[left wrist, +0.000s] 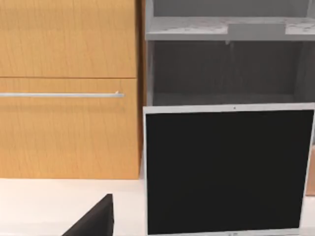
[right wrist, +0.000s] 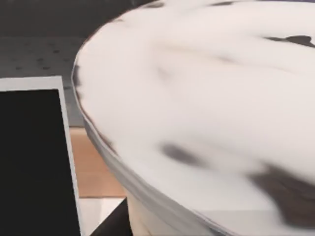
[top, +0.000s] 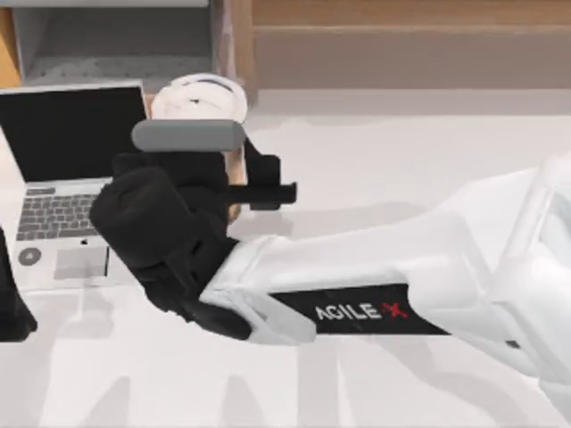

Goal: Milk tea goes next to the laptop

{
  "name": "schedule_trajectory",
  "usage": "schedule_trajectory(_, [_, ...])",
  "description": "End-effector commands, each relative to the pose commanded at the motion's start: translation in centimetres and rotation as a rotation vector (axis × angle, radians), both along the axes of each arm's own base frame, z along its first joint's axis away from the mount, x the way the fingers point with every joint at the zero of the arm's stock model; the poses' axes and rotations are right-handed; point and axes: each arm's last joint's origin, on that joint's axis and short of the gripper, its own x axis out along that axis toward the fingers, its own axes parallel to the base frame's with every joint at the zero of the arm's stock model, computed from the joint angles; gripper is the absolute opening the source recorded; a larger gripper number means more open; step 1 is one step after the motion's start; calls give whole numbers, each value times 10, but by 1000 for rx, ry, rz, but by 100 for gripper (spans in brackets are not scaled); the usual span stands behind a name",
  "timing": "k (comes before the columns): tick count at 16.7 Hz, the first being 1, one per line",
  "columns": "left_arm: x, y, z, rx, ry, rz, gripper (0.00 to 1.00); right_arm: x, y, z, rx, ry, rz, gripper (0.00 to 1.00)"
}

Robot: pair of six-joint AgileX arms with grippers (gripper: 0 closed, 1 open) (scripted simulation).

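The milk tea (top: 196,96) shows its white round top just right of the laptop (top: 62,134), near the screen's right edge. My right gripper (top: 214,174) reaches in from the right and is shut on the cup below its top; a strip of beige cup wall shows between the black fingers. The right wrist view has the milk tea lid (right wrist: 206,108) very close, with the laptop screen (right wrist: 29,157) beside it. Whether the cup stands on the table or hangs above it, I cannot tell. My left arm (top: 11,303) is parked at the left edge, facing the laptop (left wrist: 226,167).
A grey open shelf (top: 107,45) stands behind the laptop, and a wooden cabinet front (top: 401,45) runs along the back. In the left wrist view a wooden drawer front (left wrist: 69,123) flanks the grey shelf (left wrist: 226,64). Bare white table (top: 401,160) lies to the right.
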Motion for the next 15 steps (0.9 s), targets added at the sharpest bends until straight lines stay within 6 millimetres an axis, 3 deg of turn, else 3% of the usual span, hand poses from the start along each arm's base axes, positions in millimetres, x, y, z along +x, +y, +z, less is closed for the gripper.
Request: schedule_trajectory(15, [0, 0, 0, 0, 0, 0, 100, 2, 1, 6, 37, -21, -3, 0])
